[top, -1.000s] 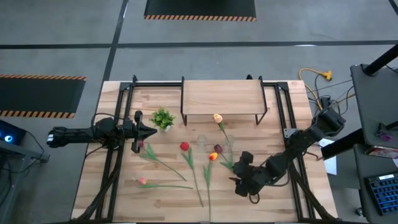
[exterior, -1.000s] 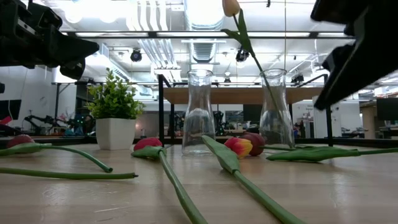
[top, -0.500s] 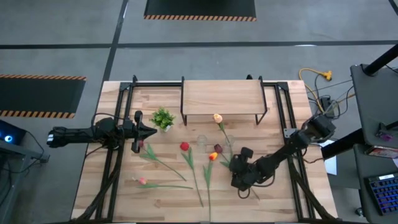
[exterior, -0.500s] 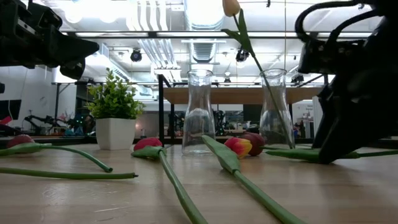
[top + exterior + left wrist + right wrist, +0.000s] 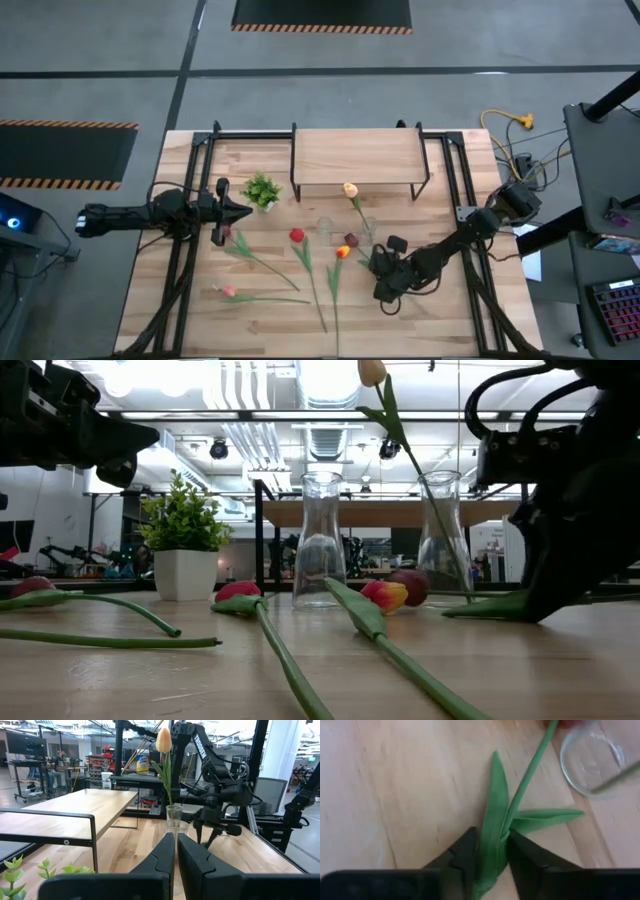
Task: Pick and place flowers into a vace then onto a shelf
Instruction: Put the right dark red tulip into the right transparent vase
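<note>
Right pincer (image 5: 492, 851) is down at the worktop (image 5: 450, 320), clamped on the stem and leaves of the maroon tulip (image 5: 351, 239), which lies flat just beside the right-hand vase (image 5: 444, 536). In the right wrist view both fingers (image 5: 466, 851) press against the green leaf between them.

Left pincer (image 5: 240, 210) hangs above the left side of the worktop, close to the potted plant (image 5: 262, 189), fingers (image 5: 162, 854) nearly together and holding nothing.

One orange-headed tulip (image 5: 372, 371) stands in the right-hand vase, stem tilted. The second vase (image 5: 320, 541) is upright just to its left, with nothing in it.

Other flowers lie flat on the worktop: a red one (image 5: 297, 236), a yellow-orange one (image 5: 343, 251) near the vases, a dark pink one (image 5: 226, 233) just below the left pincer, and a pale pink one (image 5: 229, 291) nearer the front edge.

The shelf (image 5: 355, 158) stands at the back of the worktop, behind the vases; its board is bare.
</note>
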### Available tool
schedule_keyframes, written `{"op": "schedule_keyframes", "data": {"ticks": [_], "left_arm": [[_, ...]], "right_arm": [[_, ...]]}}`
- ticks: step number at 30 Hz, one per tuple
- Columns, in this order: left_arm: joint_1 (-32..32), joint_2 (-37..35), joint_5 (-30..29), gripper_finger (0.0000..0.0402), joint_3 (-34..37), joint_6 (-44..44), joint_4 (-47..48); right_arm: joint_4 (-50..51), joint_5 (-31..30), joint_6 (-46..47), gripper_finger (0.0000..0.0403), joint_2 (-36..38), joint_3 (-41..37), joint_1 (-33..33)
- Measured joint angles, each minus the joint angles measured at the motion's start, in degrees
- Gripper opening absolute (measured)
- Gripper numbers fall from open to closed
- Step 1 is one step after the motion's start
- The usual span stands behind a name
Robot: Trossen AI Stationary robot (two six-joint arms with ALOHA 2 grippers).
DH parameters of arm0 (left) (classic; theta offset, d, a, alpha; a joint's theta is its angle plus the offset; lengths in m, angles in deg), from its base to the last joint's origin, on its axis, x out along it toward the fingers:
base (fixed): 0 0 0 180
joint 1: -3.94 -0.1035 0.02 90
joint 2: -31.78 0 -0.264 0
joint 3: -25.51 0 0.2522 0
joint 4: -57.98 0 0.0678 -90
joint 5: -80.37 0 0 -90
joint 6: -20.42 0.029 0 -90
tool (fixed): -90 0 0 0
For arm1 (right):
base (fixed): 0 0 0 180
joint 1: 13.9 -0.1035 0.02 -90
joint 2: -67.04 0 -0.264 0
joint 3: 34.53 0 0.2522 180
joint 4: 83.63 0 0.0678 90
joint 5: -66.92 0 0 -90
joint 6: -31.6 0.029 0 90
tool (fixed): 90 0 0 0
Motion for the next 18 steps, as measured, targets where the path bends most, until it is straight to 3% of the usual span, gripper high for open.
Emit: {"op": "schedule_keyframes", "data": {"ticks": [4,14,18], "left_arm": [[0.00,0.00,0.00,0.0003,0.00,0.02,0.00],[0.00,0.00,0.01,0.0003,0.00,0.00,0.02],[0.00,0.00,0.02,0.0003,0.00,0.00,0.01]], "right_arm": [[2.35,2.90,-0.15,0.0020,1.89,-0.26,0.00],[1.55,2.41,-8.71,0.0014,12.96,-0.29,-0.63],[0.39,-1.68,-13.47,0.0014,18.63,-0.24,-0.72]]}}
